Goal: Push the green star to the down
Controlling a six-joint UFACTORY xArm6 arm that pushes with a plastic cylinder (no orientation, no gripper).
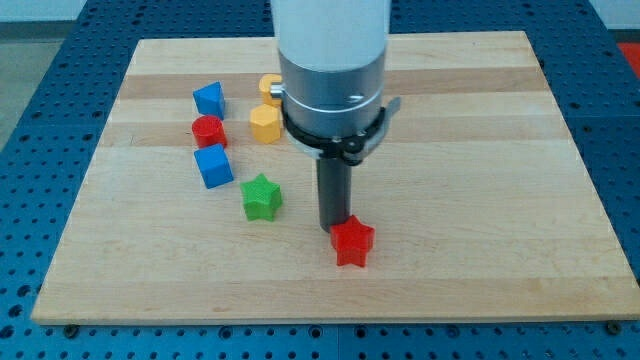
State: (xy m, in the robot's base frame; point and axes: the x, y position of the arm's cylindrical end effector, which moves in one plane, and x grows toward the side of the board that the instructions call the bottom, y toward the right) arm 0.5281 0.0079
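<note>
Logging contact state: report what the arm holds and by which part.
Nothing is held. My tip stands just by the red star, to the right of the green star.

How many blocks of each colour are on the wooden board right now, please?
Blue: 2, a pentagon-like block and a cube
Red: 2, a cylinder and a star
Yellow: 2, a hexagon and a part-hidden block
Green: 1, the green star
Total: 7

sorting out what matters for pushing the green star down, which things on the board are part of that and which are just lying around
Part of the job:
- green star
- my tip, to the view's right of the green star, against the red star

Just lying about:
- red star
- blue block
- red cylinder
- blue block at the top
- yellow hexagon
- yellow block behind it
</note>
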